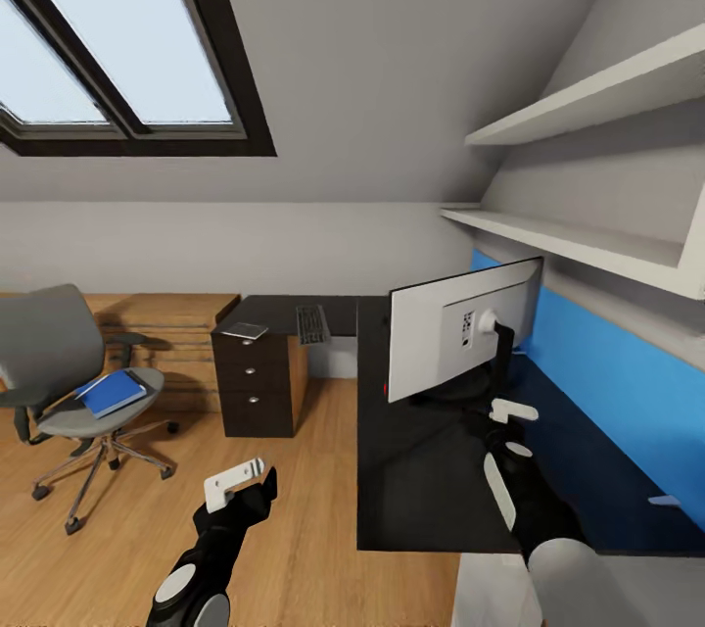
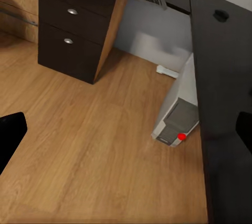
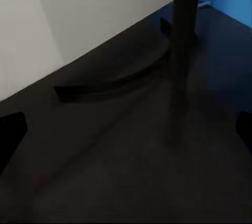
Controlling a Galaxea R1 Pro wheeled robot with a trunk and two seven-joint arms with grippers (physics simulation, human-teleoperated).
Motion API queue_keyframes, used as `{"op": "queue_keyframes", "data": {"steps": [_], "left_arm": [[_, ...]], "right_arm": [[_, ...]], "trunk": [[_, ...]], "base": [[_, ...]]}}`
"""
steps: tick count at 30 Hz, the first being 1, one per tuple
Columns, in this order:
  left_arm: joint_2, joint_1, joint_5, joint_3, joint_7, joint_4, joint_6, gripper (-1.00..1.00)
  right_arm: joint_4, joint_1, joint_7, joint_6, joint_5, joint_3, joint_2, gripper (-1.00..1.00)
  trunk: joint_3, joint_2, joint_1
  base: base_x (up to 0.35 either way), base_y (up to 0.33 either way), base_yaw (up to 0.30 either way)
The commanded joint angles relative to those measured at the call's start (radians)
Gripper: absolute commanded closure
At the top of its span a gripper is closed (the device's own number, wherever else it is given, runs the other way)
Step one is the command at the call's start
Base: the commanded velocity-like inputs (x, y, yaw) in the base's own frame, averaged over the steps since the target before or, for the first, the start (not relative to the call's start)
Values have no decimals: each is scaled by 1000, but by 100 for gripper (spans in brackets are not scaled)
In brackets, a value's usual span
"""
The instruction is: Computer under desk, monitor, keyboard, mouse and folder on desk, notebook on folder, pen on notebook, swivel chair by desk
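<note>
While the monitor (image 1: 460, 338) stands on the desk (image 1: 421, 500) with its white back toward the camera, the right gripper (image 1: 516, 430) hovers just behind its stand (image 3: 185, 19) — fingers spread, grasping nothing. The left gripper (image 1: 235, 484) hangs over the floor, also released. The keyboard (image 1: 312, 323) and notebook (image 1: 245, 330) lie at the desk's far end; the computer (image 2: 177, 114) sits beneath the desk's edge. The folder (image 1: 111, 393) rests on the swivel chair (image 1: 69, 382) — well apart from the desk.
</note>
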Motion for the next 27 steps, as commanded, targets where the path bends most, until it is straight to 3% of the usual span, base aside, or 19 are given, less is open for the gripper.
{"op": "queue_keyframes", "data": {"steps": [1, 5, 11, 15, 16, 27], "left_arm": [[0, -1, 6, -1, 7, -1, 3, -100], [0, -1, 6, -1, 7, -1, 3, -100], [0, -1, 6, 0, 8, -1, 3, -100], [0, -1, 6, 0, 8, -1, 3, -100], [0, -1, 6, -1, 7, -1, 3, -100], [0, -1, 6, -2, 7, -1, 2, -100]], "right_arm": [[-57, -1, -33, 79, 1, 0, 21, -100], [-193, -1, -117, 215, -4, 6, 77, -100], [-251, 0, -133, 250, -8, 31, 101, -100], [-255, 4, -91, 219, -9, 72, 105, -100], [-248, 12, -53, 127, -7, 115, 105, -100], [-212, 29, -37, 56, 10, 143, 103, -100]], "trunk": [[-1, -1, 0], [-1, -1, 0], [-1, -1, 0], [-1, -1, 0], [-1, -1, 0], [-1, -1, 0]], "base": [[-46, 23, 0], [-23, 11, 0], [-5, 3, 0], [-1, 0, 0], [6, 37, 0], [177, 210, 0]]}}
